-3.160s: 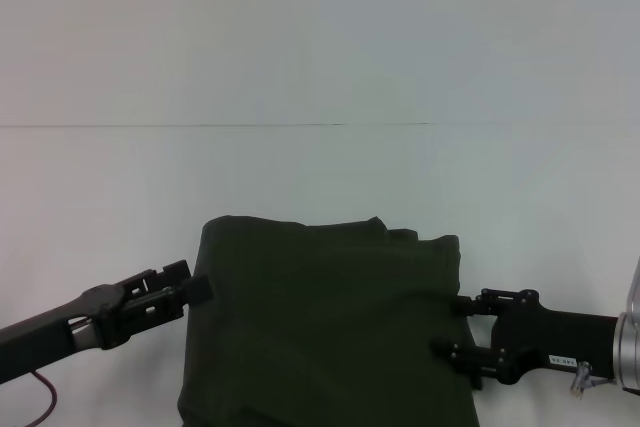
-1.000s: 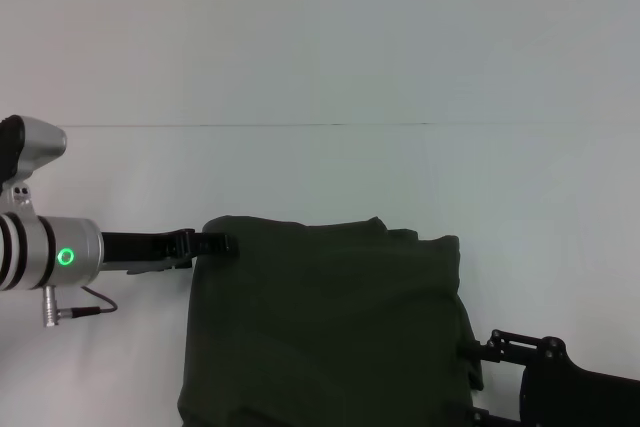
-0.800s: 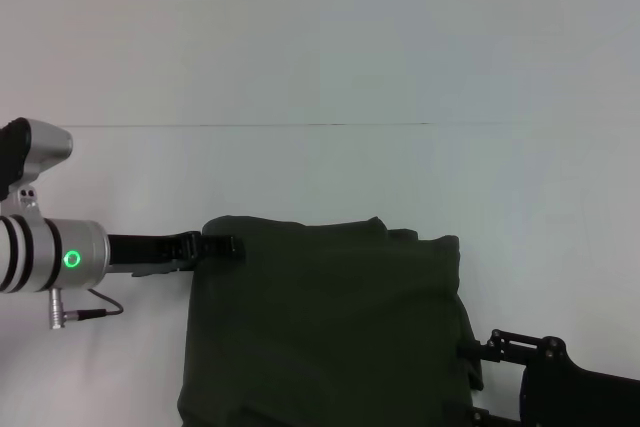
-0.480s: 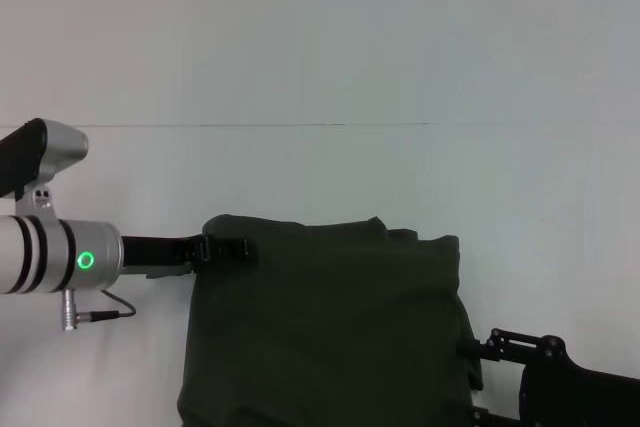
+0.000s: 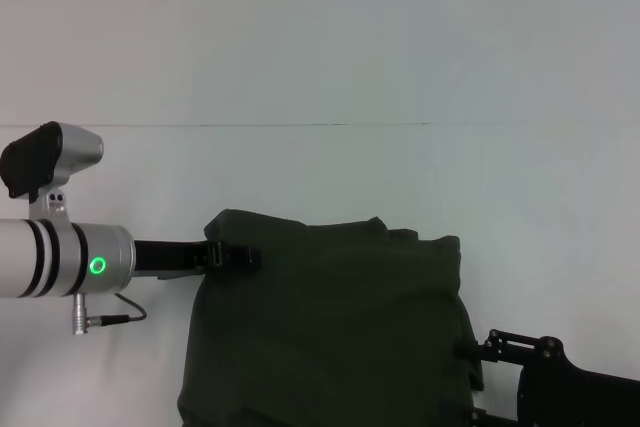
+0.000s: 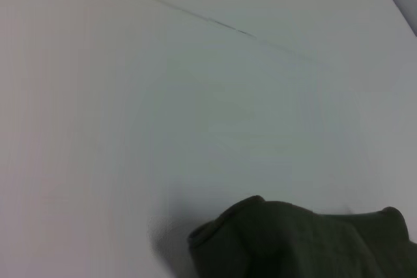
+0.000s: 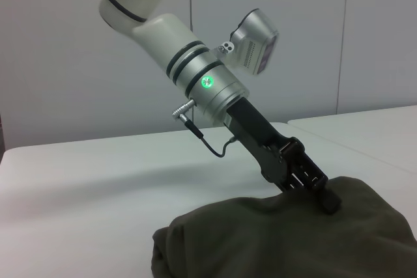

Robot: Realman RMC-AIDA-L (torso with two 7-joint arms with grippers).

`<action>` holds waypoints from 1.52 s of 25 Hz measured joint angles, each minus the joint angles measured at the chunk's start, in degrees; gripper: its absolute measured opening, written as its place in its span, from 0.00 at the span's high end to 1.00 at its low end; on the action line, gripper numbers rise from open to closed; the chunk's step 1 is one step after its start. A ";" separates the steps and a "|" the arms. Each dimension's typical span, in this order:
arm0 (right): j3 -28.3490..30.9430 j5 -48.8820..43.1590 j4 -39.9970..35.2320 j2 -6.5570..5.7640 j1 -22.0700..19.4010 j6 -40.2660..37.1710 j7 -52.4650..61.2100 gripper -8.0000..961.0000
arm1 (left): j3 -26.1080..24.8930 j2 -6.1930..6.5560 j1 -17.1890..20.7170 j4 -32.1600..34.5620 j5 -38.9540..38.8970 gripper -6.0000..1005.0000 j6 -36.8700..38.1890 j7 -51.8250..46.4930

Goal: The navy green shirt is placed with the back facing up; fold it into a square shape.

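Observation:
The navy green shirt lies folded into a rough block at the table's near middle, its near edge cut off by the picture. My left gripper reaches in from the left and grips the shirt's far left corner. In the right wrist view the left gripper pinches a raised hump of the shirt. The left wrist view catches only a rumpled fold of the shirt. My right gripper sits open at the shirt's near right edge, one finger above the other, touching the fabric's side.
The white table stretches far behind the shirt, with a thin seam line running across it. The left arm's silver wrist with a green light and a thin cable hang over the table's left side.
The left arm swung up and slid its gripper rightwards onto the shirt's far left corner, nudging that corner. The right gripper dropped nearer to me along the right edge and then held still.

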 joint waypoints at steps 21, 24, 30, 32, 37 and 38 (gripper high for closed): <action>0.00 0.32 0.19 -0.03 0.23 -0.22 0.14 0.30 | -1.09 0.22 0.01 0.78 -0.98 0.90 -0.48 1.19; 0.14 0.34 0.26 -0.03 0.39 -0.24 0.14 0.30 | -2.93 0.49 0.50 0.77 -1.44 0.95 -1.34 1.20; 0.36 0.36 0.55 -0.03 1.02 -0.19 0.14 0.30 | -7.93 0.69 2.17 0.72 -1.66 0.94 -2.10 1.46; 0.41 0.36 0.58 -0.03 1.20 -0.07 0.13 0.30 | -10.05 0.65 3.09 0.67 -2.16 0.93 -2.13 1.75; 0.37 0.35 0.80 -0.03 1.56 0.23 -0.05 0.30 | -11.47 0.36 5.05 0.63 -4.76 0.89 -2.12 3.07; 0.31 0.35 0.82 -0.03 1.60 0.24 -0.09 0.31 | -11.48 0.33 5.10 0.56 -4.94 0.89 -2.12 3.25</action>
